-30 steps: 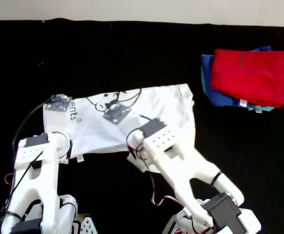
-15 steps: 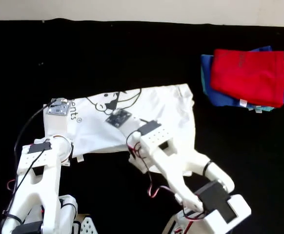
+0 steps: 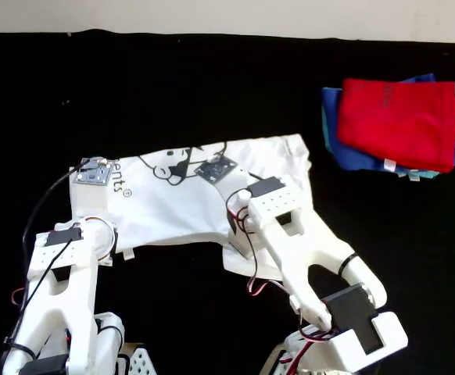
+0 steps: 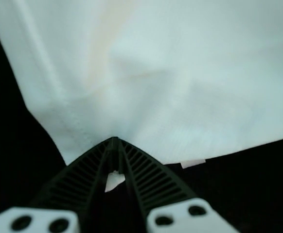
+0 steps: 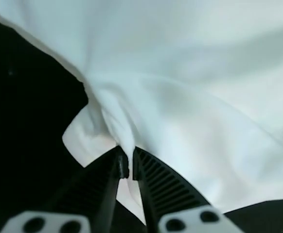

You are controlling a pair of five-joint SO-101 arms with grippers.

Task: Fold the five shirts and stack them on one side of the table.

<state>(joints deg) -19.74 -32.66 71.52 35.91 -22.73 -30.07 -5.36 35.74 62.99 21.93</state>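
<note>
Folded shirts (image 3: 395,125) sit stacked near the table's (image 3: 212,94) right edge. The white shirt (image 3: 180,207), clamped by left gripper (image 4: 113,145) and right gripper (image 5: 126,158), looks only partly folded.

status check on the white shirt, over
Left gripper shut on white shirt edge. Right gripper shut on a fold of it. Folded stack sits apart, not in the way.

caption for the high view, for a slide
The left arm and right arm grip the white shirt by its near edge; a stack of folded shirts sits beside.
</note>
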